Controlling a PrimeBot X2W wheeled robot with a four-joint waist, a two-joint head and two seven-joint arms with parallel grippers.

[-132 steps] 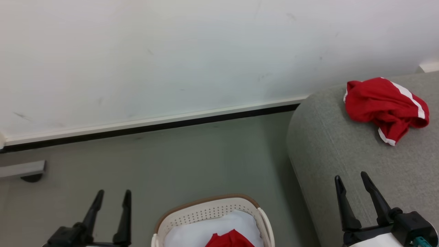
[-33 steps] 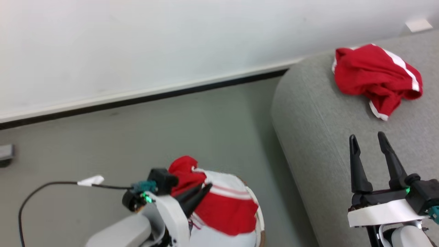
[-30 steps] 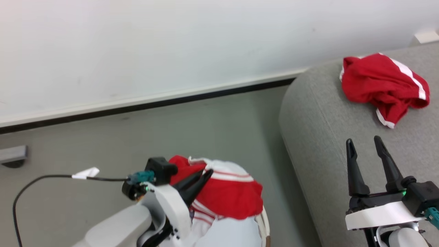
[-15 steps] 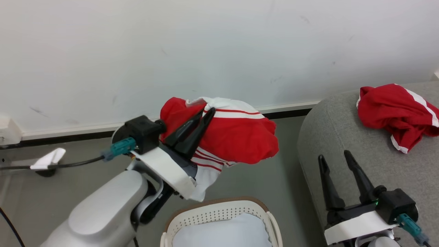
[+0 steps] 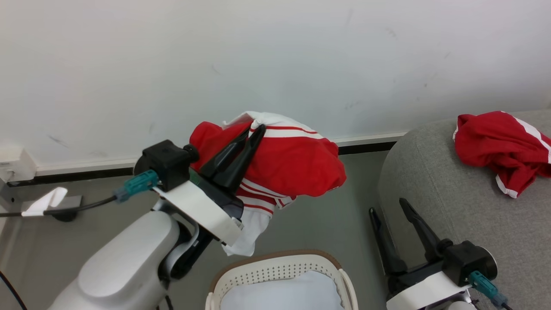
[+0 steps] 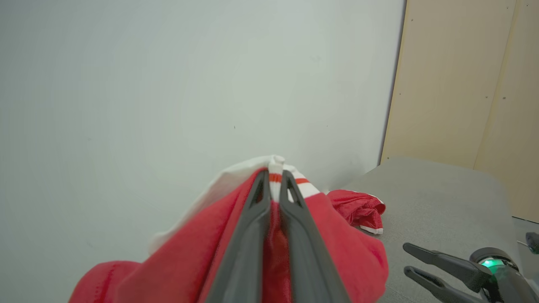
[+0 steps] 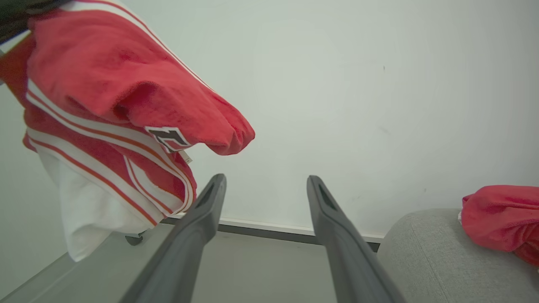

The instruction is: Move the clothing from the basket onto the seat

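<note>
My left gripper [image 5: 254, 128] is shut on a red garment with white stripes [image 5: 292, 170], which hangs in the air above and behind the basket [image 5: 275, 265]. The same clothing drapes over my closed fingers [image 6: 290, 219] in the left wrist view and fills the upper left of the right wrist view as the held garment [image 7: 105, 84]. A second red garment [image 5: 501, 146] lies crumpled on the grey seat [image 5: 452, 193]. My right gripper [image 5: 389, 206] stands open and empty by the seat's left edge, its fingers [image 7: 332, 223] wide apart.
A white cloth [image 5: 284, 292] lines the inside of the basket. A white wall [image 5: 258, 56] with a dark baseboard runs behind. A black cable with a white tag [image 5: 45, 202] trails at the left. Grey floor [image 5: 318, 224] lies between basket and seat.
My left gripper has lifted the red garment out of the basket and now holds it high. The head camera has shifted, so the seat and basket sit differently in the picture.
</note>
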